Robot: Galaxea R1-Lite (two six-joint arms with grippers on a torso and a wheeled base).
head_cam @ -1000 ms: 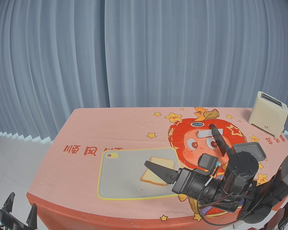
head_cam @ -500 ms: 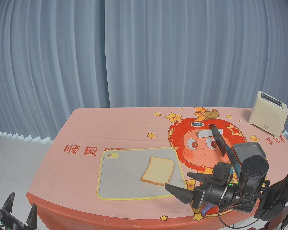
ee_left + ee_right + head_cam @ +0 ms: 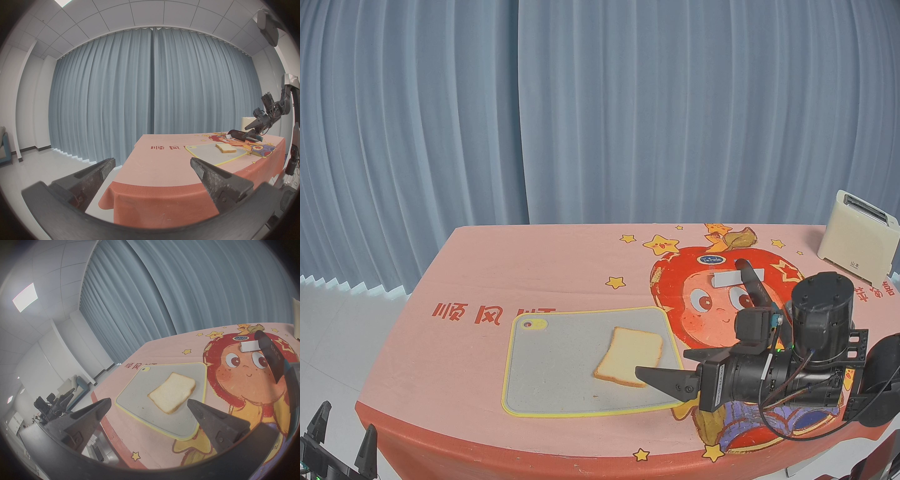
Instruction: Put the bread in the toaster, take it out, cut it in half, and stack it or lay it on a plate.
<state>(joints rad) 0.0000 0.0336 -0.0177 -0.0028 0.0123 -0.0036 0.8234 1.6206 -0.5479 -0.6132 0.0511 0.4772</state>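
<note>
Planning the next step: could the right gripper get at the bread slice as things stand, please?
Probably yes: the right gripper hovers open close to the bread slice on the cutting board, with nothing between them.

The knife (image 3: 752, 282) shows you its black blade and part of its teal handle; in the head view the handle end runs behind the right arm. At the far right, the toaster (image 3: 858, 236) is cut by the picture's edge in the head view, and from the left wrist it is too small for you to make out its slot. The right gripper (image 3: 662, 364) covers part of the cutting board (image 3: 562, 365) along its right edge. At the near left, the left gripper (image 3: 345, 422) is cut off below its fingertips.
</note>
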